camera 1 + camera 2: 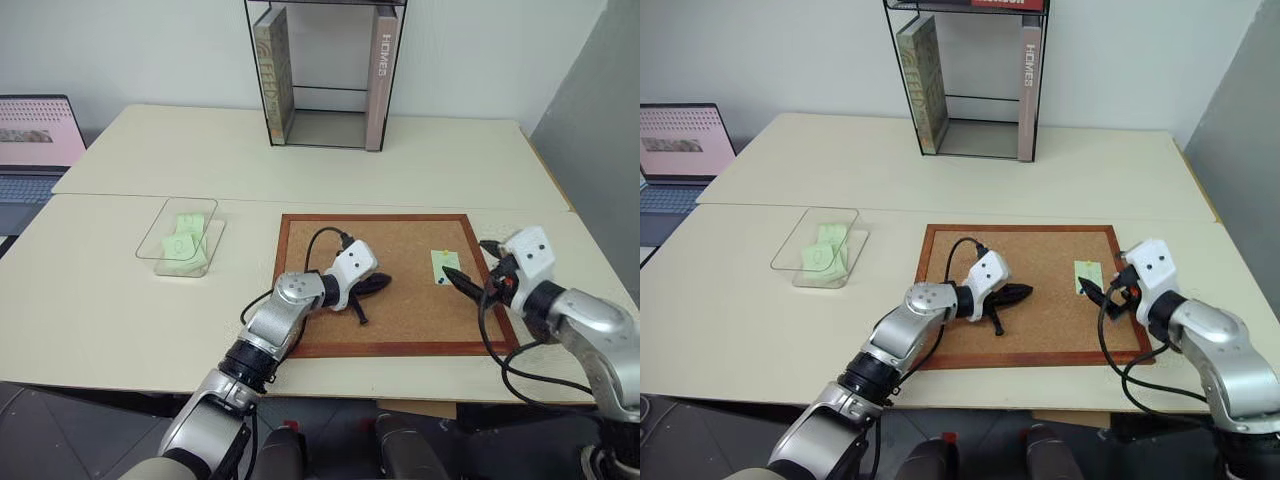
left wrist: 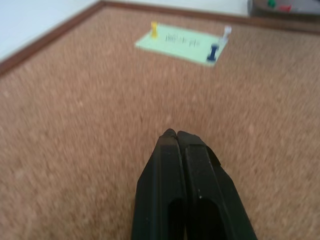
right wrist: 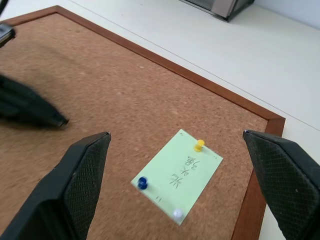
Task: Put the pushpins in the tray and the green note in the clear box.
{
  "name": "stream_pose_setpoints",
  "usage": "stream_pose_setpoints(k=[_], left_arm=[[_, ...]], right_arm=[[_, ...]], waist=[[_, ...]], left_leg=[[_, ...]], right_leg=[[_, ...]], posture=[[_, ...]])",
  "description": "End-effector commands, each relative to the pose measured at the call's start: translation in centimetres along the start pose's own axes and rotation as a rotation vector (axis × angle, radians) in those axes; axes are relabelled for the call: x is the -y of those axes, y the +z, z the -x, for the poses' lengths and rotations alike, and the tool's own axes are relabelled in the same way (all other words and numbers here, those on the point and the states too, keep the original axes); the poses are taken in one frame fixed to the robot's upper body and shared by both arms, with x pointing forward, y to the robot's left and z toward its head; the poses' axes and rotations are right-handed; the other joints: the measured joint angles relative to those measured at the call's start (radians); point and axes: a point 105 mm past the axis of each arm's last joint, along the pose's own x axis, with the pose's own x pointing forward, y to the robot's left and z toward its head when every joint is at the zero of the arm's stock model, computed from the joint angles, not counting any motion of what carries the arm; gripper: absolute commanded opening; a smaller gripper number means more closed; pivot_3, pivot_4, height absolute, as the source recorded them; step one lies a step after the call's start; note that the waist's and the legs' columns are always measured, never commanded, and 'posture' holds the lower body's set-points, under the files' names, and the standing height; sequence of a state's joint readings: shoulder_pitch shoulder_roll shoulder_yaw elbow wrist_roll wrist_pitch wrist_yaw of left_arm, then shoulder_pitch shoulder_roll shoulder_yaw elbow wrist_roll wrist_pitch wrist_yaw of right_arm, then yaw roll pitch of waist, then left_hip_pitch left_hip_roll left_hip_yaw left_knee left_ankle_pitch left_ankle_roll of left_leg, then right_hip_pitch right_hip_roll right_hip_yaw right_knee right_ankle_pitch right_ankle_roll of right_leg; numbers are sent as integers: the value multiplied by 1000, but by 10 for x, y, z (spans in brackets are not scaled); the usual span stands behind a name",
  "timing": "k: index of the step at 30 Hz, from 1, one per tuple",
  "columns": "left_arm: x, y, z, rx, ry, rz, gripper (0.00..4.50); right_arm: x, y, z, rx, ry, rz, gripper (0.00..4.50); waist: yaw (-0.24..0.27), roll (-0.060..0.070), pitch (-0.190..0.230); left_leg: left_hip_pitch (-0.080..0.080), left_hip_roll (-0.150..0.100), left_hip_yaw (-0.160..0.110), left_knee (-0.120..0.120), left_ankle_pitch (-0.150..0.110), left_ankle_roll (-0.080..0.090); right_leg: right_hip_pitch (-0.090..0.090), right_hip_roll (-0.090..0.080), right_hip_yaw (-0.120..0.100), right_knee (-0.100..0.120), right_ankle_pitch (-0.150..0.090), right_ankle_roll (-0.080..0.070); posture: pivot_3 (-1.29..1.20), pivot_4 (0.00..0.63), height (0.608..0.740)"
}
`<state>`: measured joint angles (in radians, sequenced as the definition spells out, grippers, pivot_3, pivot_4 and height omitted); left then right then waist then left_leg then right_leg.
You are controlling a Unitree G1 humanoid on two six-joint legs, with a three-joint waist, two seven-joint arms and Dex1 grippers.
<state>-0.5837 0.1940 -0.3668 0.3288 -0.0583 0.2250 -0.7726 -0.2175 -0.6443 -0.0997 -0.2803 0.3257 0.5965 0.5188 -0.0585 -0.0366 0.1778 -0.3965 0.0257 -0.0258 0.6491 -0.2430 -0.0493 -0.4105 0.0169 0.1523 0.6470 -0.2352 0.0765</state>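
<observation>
1. The green note (image 3: 177,174) is pinned flat on the cork board (image 1: 400,330), close to the board's right edge and a bit nearer its far edge than its near one.
2. Three pushpins (image 3: 142,183) are stuck in the note: a dark blue one, a yellow one (image 3: 199,145) at another corner, and a pale, whitish one (image 3: 177,213) at a third. All three stand upright in the paper.
3. The left gripper (image 1: 380,283) is over the middle of the board, fingers pressed tight together with nothing between them. It's well apart from the note and points across the cork toward it.
4. The right gripper (image 1: 470,268) sits at the right edge of the board, just beside the note, fingers spread wide and empty. In the right wrist view the note lies between the two fingers (image 3: 80,185), but they aren't touching it.
5. The clear box (image 1: 150,240) is on the tabletop left of the board, well apart from it, with a few pale green slips (image 1: 185,245) already inside.
6. A black wire book stand (image 1: 325,70) with a couple of books is at the far edge of the tabletop, and a laptop (image 1: 30,150) sits off the left side.
</observation>
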Motion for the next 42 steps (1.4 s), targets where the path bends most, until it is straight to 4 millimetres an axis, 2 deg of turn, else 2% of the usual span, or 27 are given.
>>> stream_pose_setpoints(k=[1,8,13,29,32,42], left_arm=[[-2,3,-1,0,-6,-34,42],[-1,0,3,-12,-10,-39,42],[0,-1,5,-16,-9,-36,0],[-2,-2,4,-35,2,-32,0],[-2,-4,4,-51,-2,-42,0],[-5,-10,2,-102,26,-21,0]], right_arm=[[15,4,-14,4,-34,-26,4500],[34,-6,-39,-29,-59,-73,4500],[34,-14,-48,-42,-65,-101,3720],[27,-18,-54,-54,-43,-108,428],[26,-16,-53,-53,-35,-109,47],[25,13,-44,47,-35,-115,11]], waist=[[1,0,0],[-1,1,0],[-2,1,0],[-7,1,-1],[-8,1,-1],[-8,1,-1]], left_leg=[[0,0,0,0,0,0],[0,0,0,0,0,0],[0,0,-1,-1,0,0],[0,0,-1,-1,0,0],[0,0,-1,-1,0,0],[0,0,-1,-1,0,0]], right_leg=[[0,0,0,0,0,0],[0,0,0,0,0,1],[0,0,0,0,0,0],[0,0,0,0,0,1],[0,0,0,0,0,1],[0,0,0,0,0,1]], posture=[[0,150,740],[0,150,740],[0,150,740],[0,150,740],[0,150,740],[0,150,740]])
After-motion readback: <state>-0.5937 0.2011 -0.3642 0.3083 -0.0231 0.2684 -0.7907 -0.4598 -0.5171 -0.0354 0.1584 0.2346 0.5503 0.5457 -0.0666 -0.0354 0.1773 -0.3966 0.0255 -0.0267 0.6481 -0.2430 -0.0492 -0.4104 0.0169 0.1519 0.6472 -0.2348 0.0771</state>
